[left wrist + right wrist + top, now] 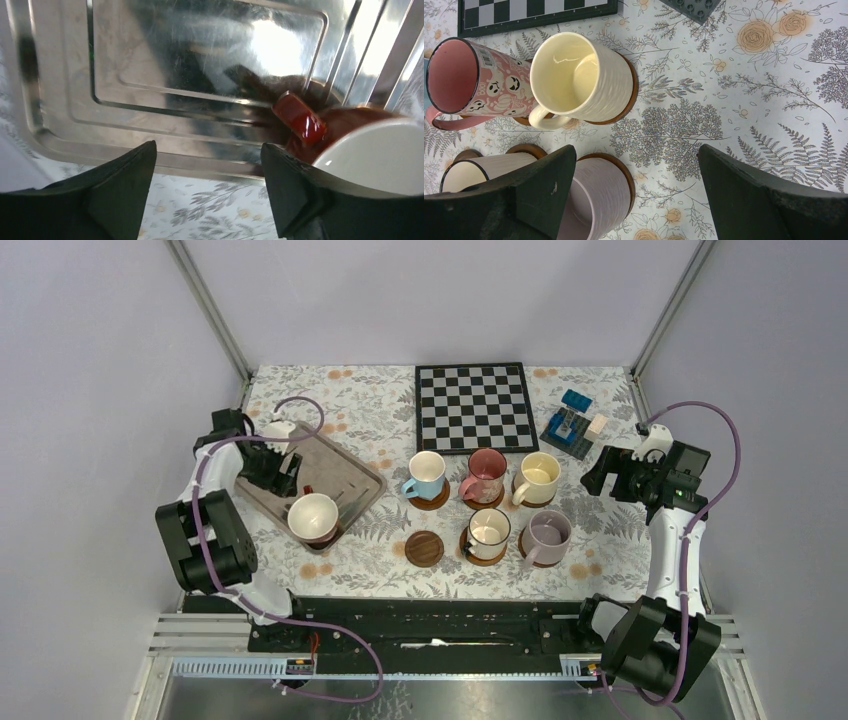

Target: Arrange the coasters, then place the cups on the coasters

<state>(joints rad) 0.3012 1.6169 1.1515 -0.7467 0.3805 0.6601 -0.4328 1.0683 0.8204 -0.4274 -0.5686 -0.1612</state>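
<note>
Five cups stand on coasters mid-table: light blue (425, 476), pink (484, 475), cream-yellow (538, 478), white with a dark rim (489, 533) and lilac (547, 535). One coaster (424, 548) lies bare in front of the blue cup. A white cup with a reddish-brown outside (314, 518) stands on the grey tray's near corner. My left gripper (283, 474) hovers over the tray just behind that cup, open and holding nothing; in its wrist view the cup (370, 150) is beside the right finger. My right gripper (634, 165) hangs open beside the lilac cup (599, 195).
The metal tray (345, 465) lies at the left. A chessboard (475, 406) sits at the back centre, with a blue block toy (570, 425) to its right. Metal frame posts rise at both back corners.
</note>
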